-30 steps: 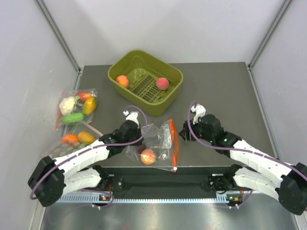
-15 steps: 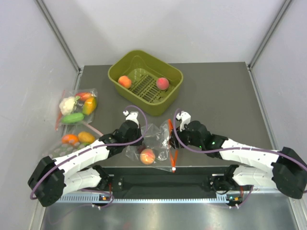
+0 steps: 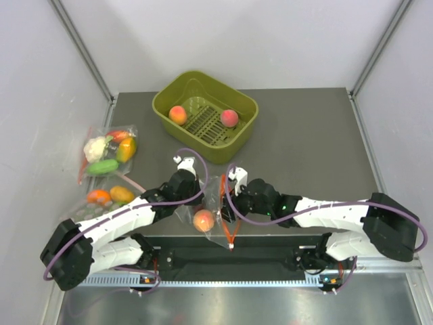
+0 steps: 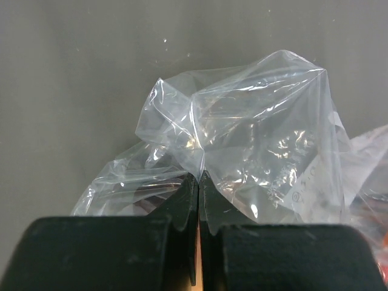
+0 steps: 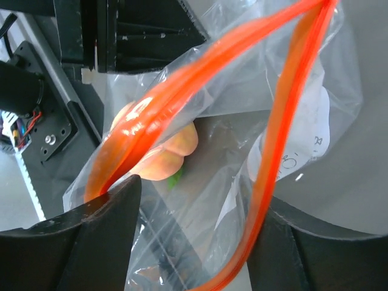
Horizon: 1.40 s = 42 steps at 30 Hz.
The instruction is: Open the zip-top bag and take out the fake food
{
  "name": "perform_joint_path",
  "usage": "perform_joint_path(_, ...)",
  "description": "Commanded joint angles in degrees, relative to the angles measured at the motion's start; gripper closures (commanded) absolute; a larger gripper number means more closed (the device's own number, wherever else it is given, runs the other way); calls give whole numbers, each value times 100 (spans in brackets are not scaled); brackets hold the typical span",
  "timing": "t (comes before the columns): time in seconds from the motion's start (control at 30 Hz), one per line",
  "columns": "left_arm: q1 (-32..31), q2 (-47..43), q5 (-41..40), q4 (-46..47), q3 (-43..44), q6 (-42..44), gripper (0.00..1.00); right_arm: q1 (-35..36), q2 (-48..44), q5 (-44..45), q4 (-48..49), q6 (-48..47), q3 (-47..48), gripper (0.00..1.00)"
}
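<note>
Peach (image 5: pixel 170 151) in the zip-top bag (image 5: pixel 236 91) is half hidden behind the bag's zip strip (image 5: pixel 182 79). Print on the bag's white label (image 5: pixel 291 151) is too blurry to read.

Upper centre of my overhead view: an olive-green slotted basket (image 3: pixel 238 137) on the dark grey table (image 3: pixel 311 135). Left edge: a clear bag of cauliflower and cucumber (image 3: pixel 108 152); below it, a bag of orange and yellow pieces (image 3: pixel 108 196).
</note>
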Motion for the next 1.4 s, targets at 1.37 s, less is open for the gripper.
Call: perform_joint_path(1.37,31,135,3,160,129,137,100,205,-2070,1482,-1448,609,-758,53)
